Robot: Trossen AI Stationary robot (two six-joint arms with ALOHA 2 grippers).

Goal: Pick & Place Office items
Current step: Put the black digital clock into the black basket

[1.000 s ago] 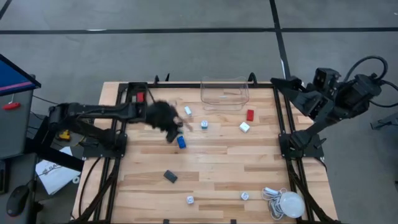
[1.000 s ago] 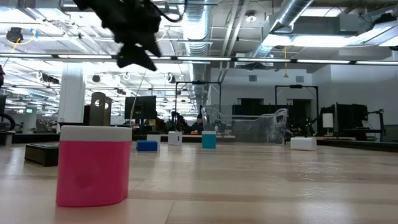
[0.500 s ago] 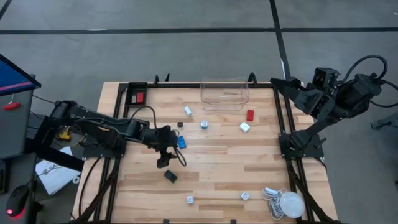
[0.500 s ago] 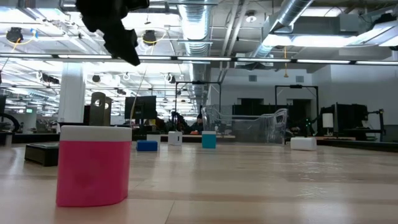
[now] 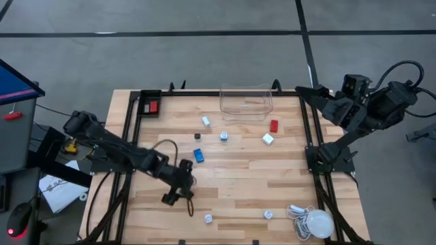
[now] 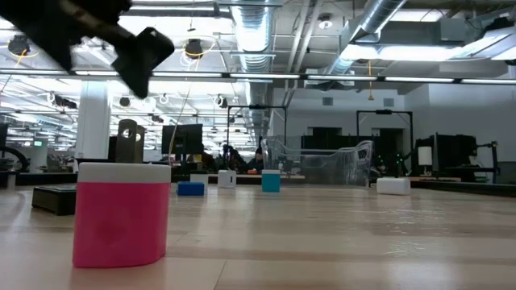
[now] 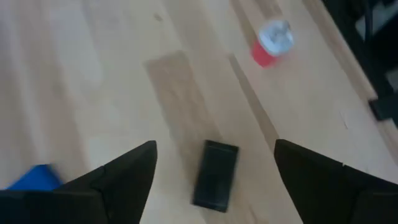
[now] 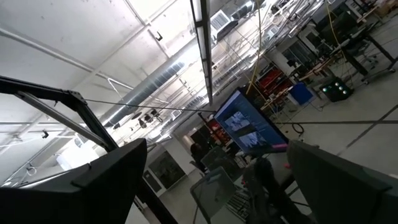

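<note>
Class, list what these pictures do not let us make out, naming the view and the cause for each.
- Black block: in the high view the left end effector covers it.
- Tiny white pieces: high view, too small to identify.
- Clear bin: contents unreadable from above.
- Right end effector: its wrist view faces the ceiling, showing no table.
- Pink cylinder: low view hides what lies behind it.

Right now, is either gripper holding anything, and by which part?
Nothing is held. The left gripper hangs open above the small black rectangular block, not touching it. The right gripper is open, parked beside the table.
</note>
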